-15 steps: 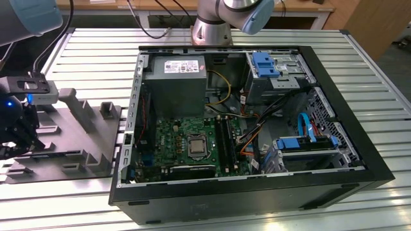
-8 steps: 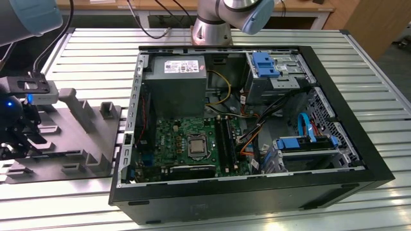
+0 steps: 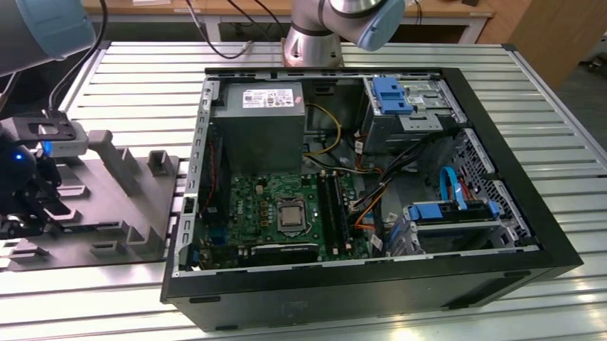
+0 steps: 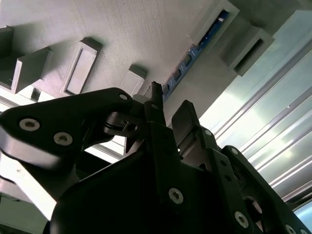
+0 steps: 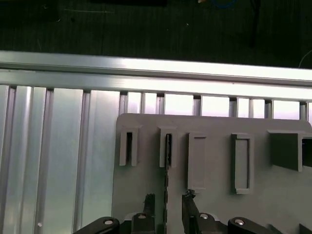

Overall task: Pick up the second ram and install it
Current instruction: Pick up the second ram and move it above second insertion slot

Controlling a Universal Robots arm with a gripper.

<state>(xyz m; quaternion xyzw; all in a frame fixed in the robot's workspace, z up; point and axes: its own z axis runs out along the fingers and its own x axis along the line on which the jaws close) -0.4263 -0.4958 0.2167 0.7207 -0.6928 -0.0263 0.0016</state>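
The second ram (image 5: 167, 161) stands on its edge in a slot of the grey holder plate (image 5: 214, 204); in the second wrist view it is a thin bluish-green strip (image 4: 195, 52). My gripper (image 5: 168, 199) is open and straddles the near end of the board, one finger (image 5: 148, 201) on each side with a gap to the board. The second wrist view has the fingertips (image 4: 156, 95) at the near end of the strip. In the exterior view my gripper (image 3: 28, 209) hangs over the plate (image 3: 114, 213) at that view's left.
An open computer case (image 3: 379, 284) lies at the exterior view's right, with the green motherboard (image 3: 256, 206) and its long black memory slots (image 3: 332, 206). Raised grey blocks (image 5: 241, 163) stick up from the holder plate. A ribbed metal table (image 5: 58, 161) lies underneath.
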